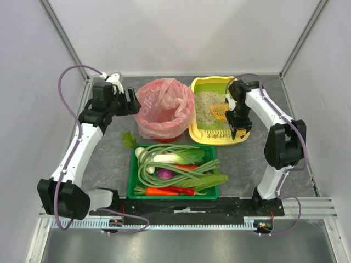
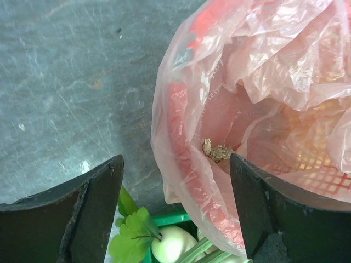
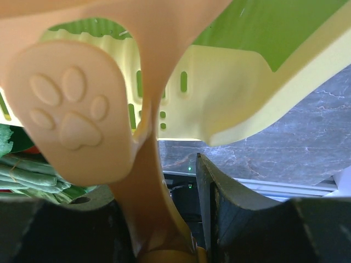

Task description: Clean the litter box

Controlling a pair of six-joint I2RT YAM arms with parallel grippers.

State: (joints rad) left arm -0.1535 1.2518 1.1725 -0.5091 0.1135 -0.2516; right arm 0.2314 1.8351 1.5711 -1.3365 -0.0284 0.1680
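Fingers first: found those of the right gripper (image 1: 239,125) closed narrow on the handle of an orange scoop (image 3: 71,120), blade down over the litter (image 1: 207,104); found those of the left gripper (image 2: 175,203) standing wide with nothing held, beside the red bin (image 1: 160,130) and its pink bag (image 2: 247,82). Located the litter box (image 1: 219,139) toward the far right corner of the desk (image 1: 241,164), just beside the bin. Judged as stiff moulded plastic, light in itself but weighted by loose grains; likely to spill if tipped, smooth and possibly slippery at the walls. Recommend taking hold at the rounded rim on a long side and keeping it level. Judged the scoop thin and light; handle grip looks adequate.
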